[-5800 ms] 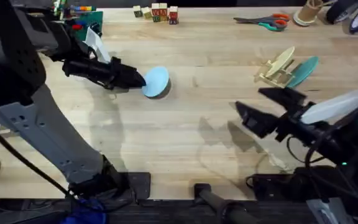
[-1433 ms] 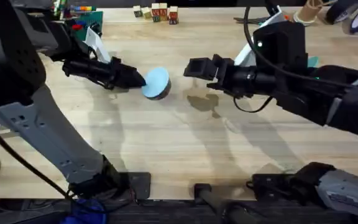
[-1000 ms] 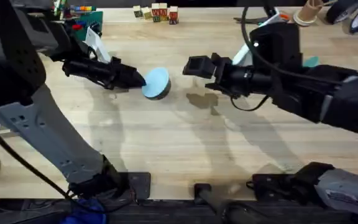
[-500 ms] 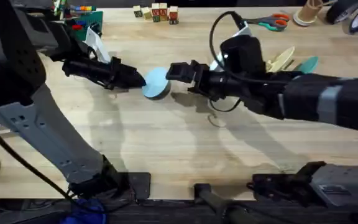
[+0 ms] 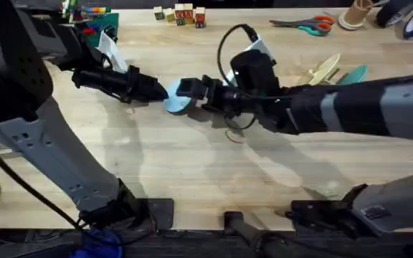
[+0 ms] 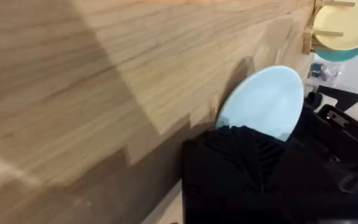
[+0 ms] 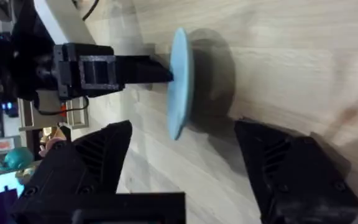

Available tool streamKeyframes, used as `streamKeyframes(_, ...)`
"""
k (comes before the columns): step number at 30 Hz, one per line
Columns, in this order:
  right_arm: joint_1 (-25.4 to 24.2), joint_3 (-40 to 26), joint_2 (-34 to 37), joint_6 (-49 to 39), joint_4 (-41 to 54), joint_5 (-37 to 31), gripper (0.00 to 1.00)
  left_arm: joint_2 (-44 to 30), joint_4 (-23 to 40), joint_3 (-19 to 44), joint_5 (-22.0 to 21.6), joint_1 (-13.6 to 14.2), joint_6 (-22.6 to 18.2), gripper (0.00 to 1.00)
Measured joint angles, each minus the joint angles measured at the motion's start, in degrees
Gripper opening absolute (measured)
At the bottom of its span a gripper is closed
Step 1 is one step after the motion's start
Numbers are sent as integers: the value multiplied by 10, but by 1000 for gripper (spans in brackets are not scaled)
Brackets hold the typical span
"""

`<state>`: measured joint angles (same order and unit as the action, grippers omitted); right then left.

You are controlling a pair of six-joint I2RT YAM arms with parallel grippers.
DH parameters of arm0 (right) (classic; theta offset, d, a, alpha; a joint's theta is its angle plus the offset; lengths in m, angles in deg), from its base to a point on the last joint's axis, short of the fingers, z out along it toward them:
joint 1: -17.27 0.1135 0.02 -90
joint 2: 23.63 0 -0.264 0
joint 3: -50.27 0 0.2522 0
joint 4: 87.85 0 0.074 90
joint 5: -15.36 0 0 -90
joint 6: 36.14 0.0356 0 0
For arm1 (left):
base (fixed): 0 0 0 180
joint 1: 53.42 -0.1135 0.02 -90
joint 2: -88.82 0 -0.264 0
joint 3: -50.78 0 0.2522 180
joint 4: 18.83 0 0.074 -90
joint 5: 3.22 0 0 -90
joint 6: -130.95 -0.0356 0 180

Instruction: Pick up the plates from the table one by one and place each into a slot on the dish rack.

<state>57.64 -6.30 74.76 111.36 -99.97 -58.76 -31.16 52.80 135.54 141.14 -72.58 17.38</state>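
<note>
Moved: your right gripper [image 5: 180, 89] has crossed the tabletop [image 5: 192, 165] from the rack [image 5: 320, 77] side to the blue plate [image 5: 172, 100].
Plate: tipped on edge at mid-tabletop, clamped at one rim by your left gripper [image 5: 160, 90].
Right gripper: spread wide, one finger to each side of the plate's edge.
Handling: looks light, stiff, thin and probably slick; take the free rim opposite the left gripper, pads on both faces.
</note>
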Motion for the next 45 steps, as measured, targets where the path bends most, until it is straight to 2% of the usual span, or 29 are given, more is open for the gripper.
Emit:
streamKeyframes(15, 15, -42, 45, 2, -22, -13, 990, 0, 0, 0, 0, 0, 0, 41)
streamKeyframes(21, 15, -42, 49, 4, -21, -17, 897, 0, 0, 0, 0, 0, 0, 41)
streamKeyframes(25, 16, -42, 54, 5, -21, -19, 759, 0, 0, 0, 0, 0, 0, 41)
streamKeyframes(30, 19, -42, 68, 13, -22, -22, 503, 0, 0, 0, 0, 0, 0, 41)
streamKeyframes(35, 20, -42, 70, 17, -23, -22, 332, 0, 0, 0, 0, 0, 0, 41)
streamKeyframes(40, 20, -42, 70, 21, -24, -30, 104, 0, 0, 0, 1, 0, 0, 41)
streamKeyframes(45, 20, -42, 70, 25, -27, -30, 35, 0, 0, 0, 1, 0, 0, 40)
